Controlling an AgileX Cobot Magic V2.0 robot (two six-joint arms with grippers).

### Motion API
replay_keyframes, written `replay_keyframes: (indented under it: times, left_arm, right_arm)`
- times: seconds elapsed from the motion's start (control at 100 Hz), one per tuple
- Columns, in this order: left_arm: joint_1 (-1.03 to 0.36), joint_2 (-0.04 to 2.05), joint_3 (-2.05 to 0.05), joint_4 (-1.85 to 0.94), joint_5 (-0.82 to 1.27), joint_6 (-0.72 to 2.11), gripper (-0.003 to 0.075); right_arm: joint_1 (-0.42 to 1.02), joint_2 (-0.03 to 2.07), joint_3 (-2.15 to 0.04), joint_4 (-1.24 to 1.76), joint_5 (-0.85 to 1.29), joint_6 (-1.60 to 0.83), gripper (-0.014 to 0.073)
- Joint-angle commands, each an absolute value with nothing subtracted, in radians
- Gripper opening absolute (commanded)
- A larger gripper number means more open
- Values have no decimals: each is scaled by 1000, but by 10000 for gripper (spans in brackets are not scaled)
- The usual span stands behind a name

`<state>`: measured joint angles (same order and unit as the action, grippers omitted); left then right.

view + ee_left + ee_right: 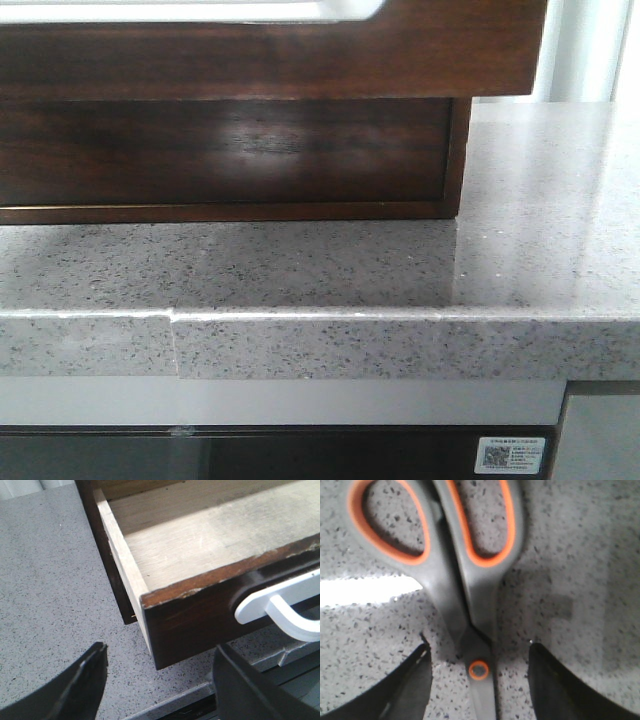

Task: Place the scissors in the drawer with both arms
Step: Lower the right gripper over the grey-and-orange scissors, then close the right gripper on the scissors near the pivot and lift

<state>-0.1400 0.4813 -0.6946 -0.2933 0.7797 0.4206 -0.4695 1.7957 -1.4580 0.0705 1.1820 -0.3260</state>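
Front view: dark reddish-brown cabinet unit (230, 150) sits on a grey speckled stone countertop (520, 260). The drawer (270, 55) is pulled out above it, overhanging toward the camera, with a whitish strip along the top edge. Neither arm shows in this view.

Left wrist view: drawer stands open — bare, pale wood floor, light side wall, worn top edge on the dark front. A white handle (280, 605) sits on the front. The left gripper (160, 680) hovers just off the drawer's front corner, its two dark fingers (82, 685) spread wide with nothing between them; countertop lies below.

Right wrist view: scissors (465, 590) lie flat on the speckled countertop — grey handles with orange-lined loops, orange ring at the pivot. The right gripper (480, 677) is positioned over the pivot, fingers (560, 685) spread either side of it and not touching the scissors. Blades run out of frame.

Scissors are on the counter, not in the drawer.
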Motion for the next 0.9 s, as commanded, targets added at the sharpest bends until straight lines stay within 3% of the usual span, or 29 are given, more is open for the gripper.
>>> replay_keyframes:
  times: [0.0, 0.18, 0.81, 0.89]
  left_arm:
    - [-150, 490, -728, -315, 696, 412, 420]
    - [-150, 490, -728, -315, 693, 412, 420]
    - [-150, 490, -728, -315, 693, 412, 420]
    - [-150, 490, -728, -315, 693, 412, 420]
  right_arm:
    - [-475, 1764, -1495, 67, 1206, -366, 327]
    - [-471, 1769, -1495, 66, 1210, -368, 227]
    - [-467, 1785, -1495, 65, 1223, -376, 218]
    - [-466, 1785, -1495, 65, 1229, -376, 185]
